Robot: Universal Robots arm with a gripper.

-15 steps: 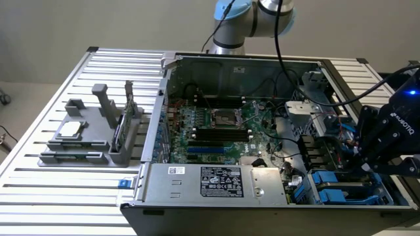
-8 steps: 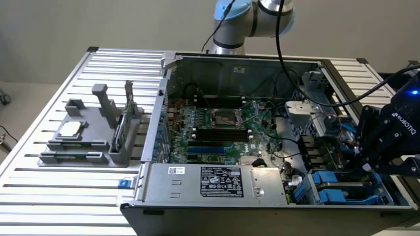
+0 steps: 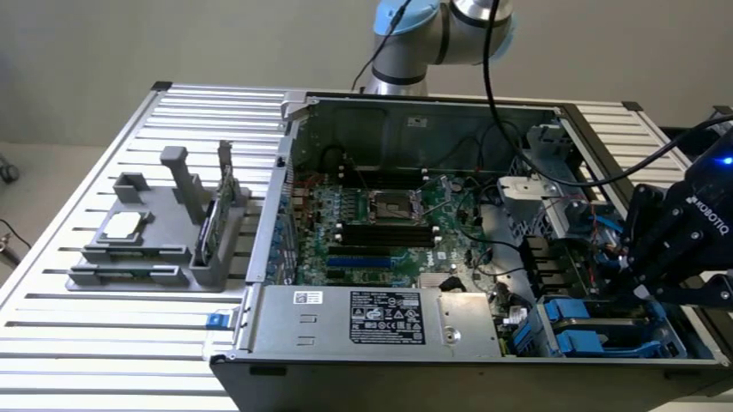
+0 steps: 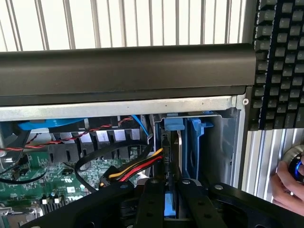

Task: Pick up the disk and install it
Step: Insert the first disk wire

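In the wrist view my gripper [image 4: 170,192] has its two black fingers [image 4: 152,199] drawn close together on the disk [image 4: 167,156]. The disk shows edge-on as a thin dark slab with a blue plastic rail at its far end. It stands upright in the blue drive bay [image 4: 197,147] at the corner of the open computer case. In the exterior view the gripper [image 3: 644,290] hangs over the drive bay [image 3: 584,333] at the case's near corner on the exterior view's right, and its body hides the disk there.
The grey power-supply box [image 3: 378,316] lies along the case's front, with the motherboard [image 3: 378,215] behind it. Red, yellow and black cables [image 4: 135,171] run beside the bay. A grey parts holder [image 3: 149,240] stands on the exterior view's left. A keyboard [image 4: 280,61] and a person's hand [image 4: 285,183] are beside the case.
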